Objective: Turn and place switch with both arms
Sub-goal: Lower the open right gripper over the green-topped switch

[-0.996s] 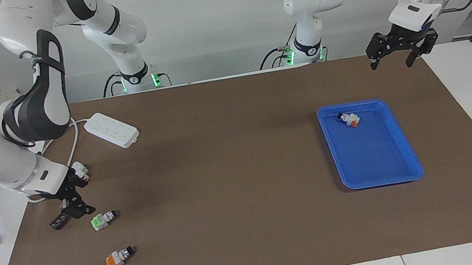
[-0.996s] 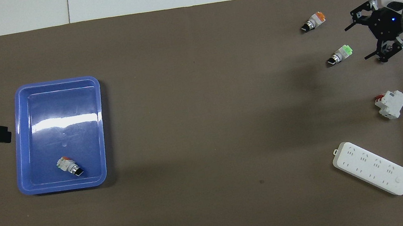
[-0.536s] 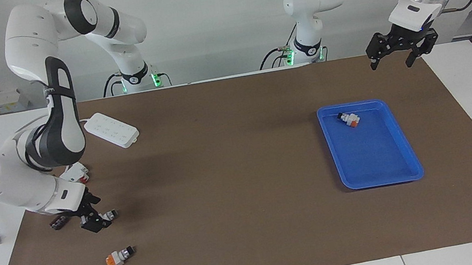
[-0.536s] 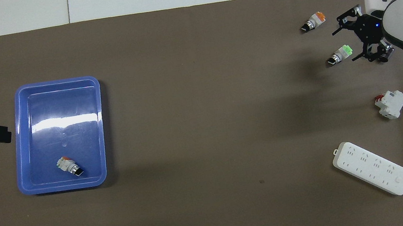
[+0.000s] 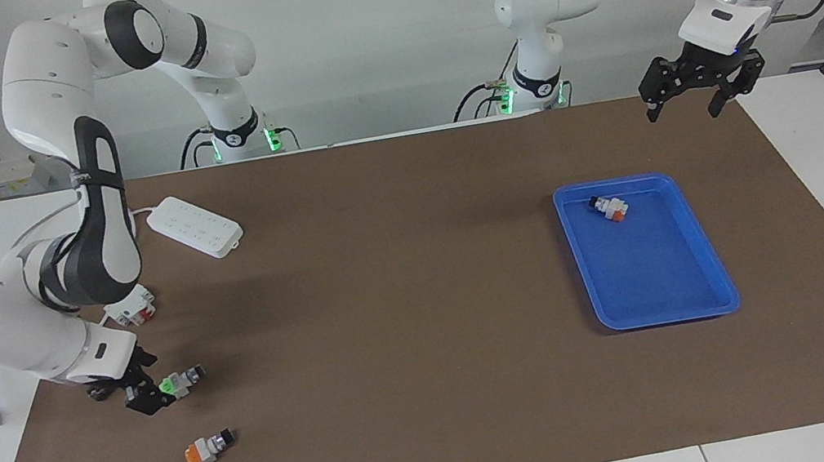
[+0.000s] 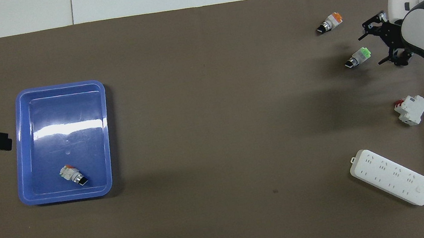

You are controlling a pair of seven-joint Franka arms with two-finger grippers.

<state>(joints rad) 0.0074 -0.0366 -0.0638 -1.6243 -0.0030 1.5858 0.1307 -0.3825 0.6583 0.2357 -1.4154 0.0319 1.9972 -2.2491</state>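
Note:
The switch [image 5: 182, 380] with the green end lies on the brown mat near the right arm's end of the table, its knob end pointing toward the middle; it also shows in the overhead view [image 6: 358, 57]. My right gripper [image 5: 155, 385] is low over the mat and open, its jaws right at the switch's green end [image 6: 372, 50]. I cannot tell whether a finger touches it. My left gripper [image 5: 682, 107] [image 6: 5, 143] is open and empty, up in the air over the mat's edge beside the blue tray, and it waits there.
A blue tray [image 5: 665, 313] [image 6: 54, 90] holds an orange-ended switch [image 5: 609, 207] [image 6: 73, 176]. Another orange-ended switch [image 5: 208, 449] [image 6: 329, 23] lies farther from the robots than the green one. A white-and-red block [image 5: 130, 307] [image 6: 410, 109] and a white power strip [image 5: 195, 226] [image 6: 389, 176] with its cable lie nearer to the robots.
My right gripper has come down and moved in toward the switch's green end, then drawn slightly back, staying open. The switch and the left arm have not moved.

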